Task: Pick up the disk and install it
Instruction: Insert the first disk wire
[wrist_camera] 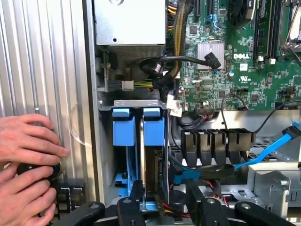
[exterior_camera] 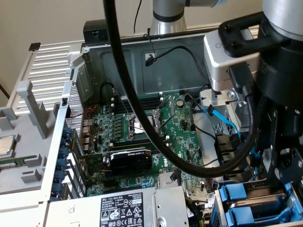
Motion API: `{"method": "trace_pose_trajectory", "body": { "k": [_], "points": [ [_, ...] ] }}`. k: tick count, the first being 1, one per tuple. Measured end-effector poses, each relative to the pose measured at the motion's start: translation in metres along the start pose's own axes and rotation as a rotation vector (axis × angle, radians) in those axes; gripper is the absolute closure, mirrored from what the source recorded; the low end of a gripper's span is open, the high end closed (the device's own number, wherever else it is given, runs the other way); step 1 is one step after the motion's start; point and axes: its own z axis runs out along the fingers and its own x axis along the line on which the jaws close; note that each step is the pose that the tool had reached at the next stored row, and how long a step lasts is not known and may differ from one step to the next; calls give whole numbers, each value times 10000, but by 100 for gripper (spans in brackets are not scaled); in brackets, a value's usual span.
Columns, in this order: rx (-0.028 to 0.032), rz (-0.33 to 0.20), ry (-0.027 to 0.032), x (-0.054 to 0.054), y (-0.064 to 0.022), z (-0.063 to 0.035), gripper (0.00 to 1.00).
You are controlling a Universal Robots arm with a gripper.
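Two blue-handled drive carriers stand on edge side by side in the drive bay [wrist_camera: 106,141] of the open computer case. The disk [wrist_camera: 154,129], silver-grey with a blue carrier frame, is the one lying between my fingers, its metal side running down toward them. The other carrier [wrist_camera: 124,127] sits right beside it. My gripper [wrist_camera: 162,203] hangs just over the bay, open. One finger [wrist_camera: 130,207] is close to the disk's side and a gap with cables separates the disk from the other. In the exterior view my gripper [exterior_camera: 277,177] is low at the right, above the blue carriers [exterior_camera: 239,194].
A person's hands [wrist_camera: 28,155] hold a dark object against the ribbed case panel beside the bay. A blue data cable [wrist_camera: 263,157], black connectors [wrist_camera: 216,141], the motherboard [exterior_camera: 142,127] and the power supply [exterior_camera: 123,208] crowd the case. A silver processor chip [exterior_camera: 4,144] lies outside it.
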Motion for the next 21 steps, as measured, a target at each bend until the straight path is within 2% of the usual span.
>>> {"method": "trace_pose_trajectory", "body": {
  "k": [4,5,6,9,11,13,15,17,21],
  "points": [
    [-26,-177,-30,9,-9,11,53],
    [-38,-199,-40,14,-10,17,53],
    [-57,-217,-50,21,-11,24,60],
    [-102,-259,-93,41,-15,40,60],
    [-125,-276,-158,53,-19,50,60],
    [-166,-285,-251,66,-21,64,60],
    [-217,-302,-317,79,-22,80,60],
    [-271,-321,-355,98,-23,97,60],
    [-315,-397,-399,116,-39,115,60]
  ]
}}
